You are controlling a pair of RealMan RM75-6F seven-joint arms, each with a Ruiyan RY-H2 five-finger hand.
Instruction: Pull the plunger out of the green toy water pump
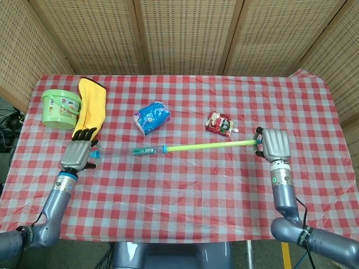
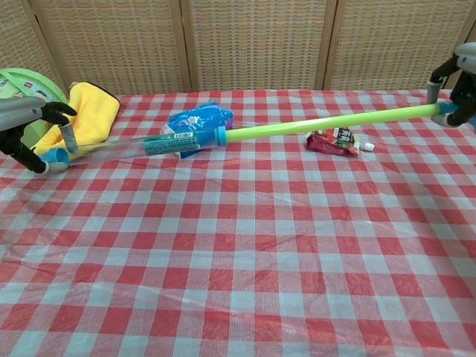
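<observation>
1. You have a green bucket (image 1: 60,107) at the far left of the checked tablecloth (image 1: 185,185).
2. Your yellow cloth (image 1: 91,106) lies just beside it.
3. A blue packet (image 1: 151,117) sits mid-table.
4. A red pouch (image 1: 220,124) lies further right.

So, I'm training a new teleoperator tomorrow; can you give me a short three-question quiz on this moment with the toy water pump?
1. True or false: the right hand grips the end of the green plunger rod.
2. What lies nearest the red snack pouch: A) yellow cloth, B) plunger rod, C) green bucket?
3. Fill in: the left hand holds the end of the clear ___.

Key: 1 true; 2 B; 3 pump tube.
</observation>
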